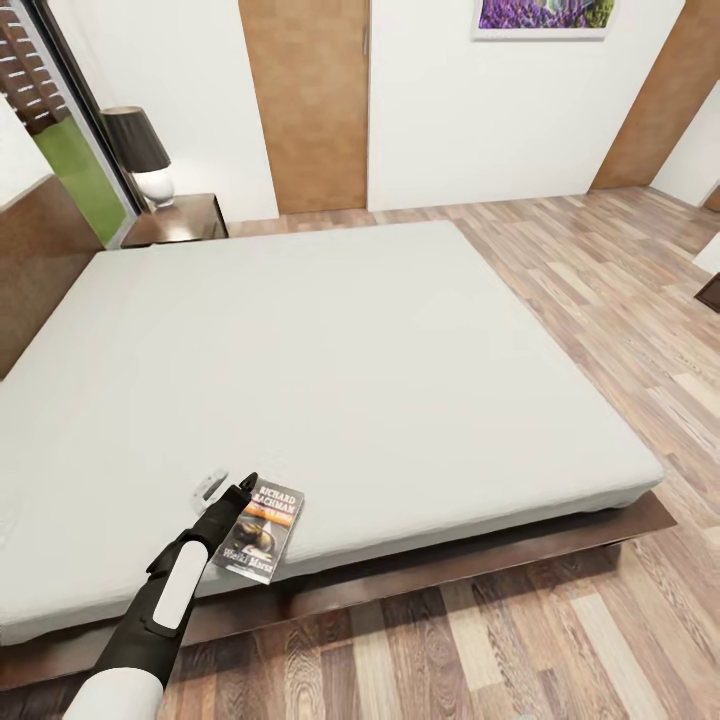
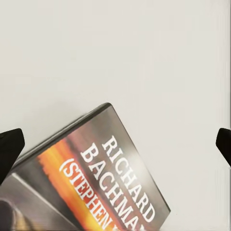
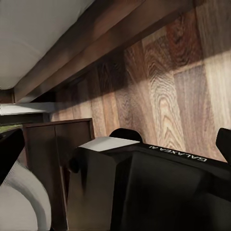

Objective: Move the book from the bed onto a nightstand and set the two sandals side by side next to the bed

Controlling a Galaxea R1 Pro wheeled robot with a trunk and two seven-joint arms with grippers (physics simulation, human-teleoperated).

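Head view: left arm reaches fwd over the near edge of the bed (image 1: pixel 330 360), left gripper (image 1: pixel 228 487) right at the book (image 1: pixel 260 534). Book lies flat on the mattress near the bed's front edge, cover up, "RICHARD BACHMAN" readable, orange band under the title. One dark finger tip (image 1: pixel 247 482) sits at the book's upper left corner; a pale part shows just beside it on the far side. Contact w/ the book: can't tell from here.

Left wrist view: book (image 2: pixel 103 180) fills the lower part, skewed on the off-white mattress (image 2: pixel 120 48). Fingers (image 2: pixel 10 149) are spread wide, one dark tip at each side edge of the frame, nothing clamped between them. Left-edge tip overlaps the book's long side edge; the other tip is well apart from the book (over bare mattress).

Right wrist view: cam looks past the robot's dark body (image 3: pixel 159 187) ("GALAXEA" lettering visible) toward the wood floor (image 3: pixel 178 82) and the dark bed frame (image 3: pixel 96 43) w/ the mattress edge above it. Right gripper tips (image 3: pixel 224 143) show at the frame's edges, wide apart, holding nothing.

Nightstand (image 1: pixel 180 220) stands at the bed's far left corner by the headboard, lamp (image 1: pixel 140 155) on top. Lavender picture (image 1: pixel 545 15) on the back wall, brown door (image 1: pixel 305 100) beside it.
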